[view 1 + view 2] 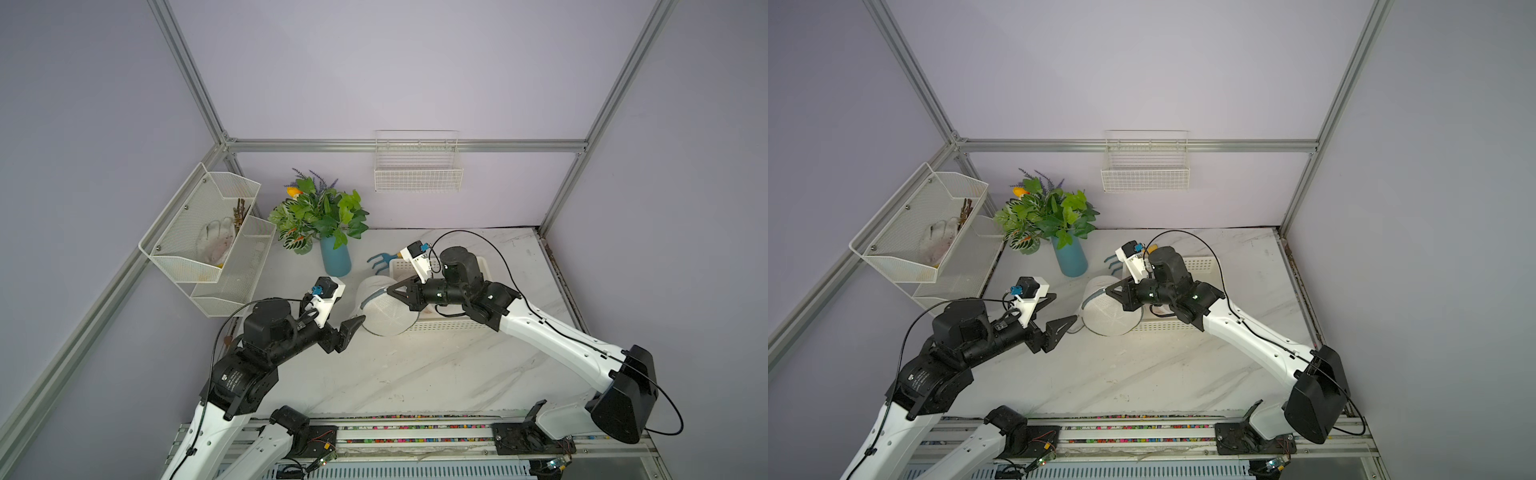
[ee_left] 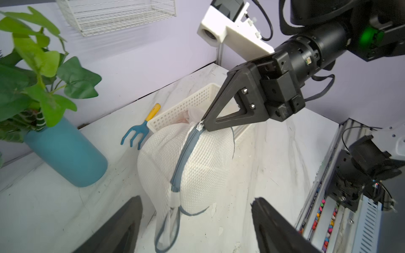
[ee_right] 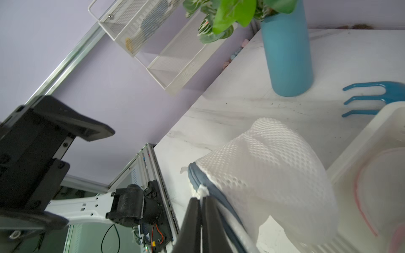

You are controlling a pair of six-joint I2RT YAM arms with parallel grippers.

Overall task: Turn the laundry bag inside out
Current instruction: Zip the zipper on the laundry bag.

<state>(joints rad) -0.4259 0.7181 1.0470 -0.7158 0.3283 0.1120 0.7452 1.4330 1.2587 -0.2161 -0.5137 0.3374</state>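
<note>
Where the left wall meets the worktop (image 1: pixel 415 374), a white mesh rack (image 1: pixel 195 216) hangs with a pale glove (image 1: pixel 218 241) in its top bin. Next to it, a blue vase (image 1: pixel 336 257) stands upright on the worktop and holds a green plant (image 1: pixel 318 212).

In front of the vase, the left tool (image 1: pixel 1064 311) points at the laundry bag (image 1: pixel 384 311). Its two fingers (image 2: pixel 122 221) are spread wide, and they hold nothing. One fingertip is very near the bag's side in both top views, but it is hard to tell if it touches.

The laundry bag is white mesh and puffed up round, between the two tools. A grey-blue zipper (image 2: pixel 186 153) runs up its side. The right tool (image 1: pixel 392 291) comes from the right, with its fingers pressed together. It pinches the bag at the top end of the zipper.

Behind the bag lies a small blue garden fork (image 1: pixel 378 262) with a yellow handle. High on the back wall hangs a white wire basket (image 1: pixel 417 174). Just right of the bag sits a white tray (image 1: pixel 457 326) with holes, right up against the bag.
</note>
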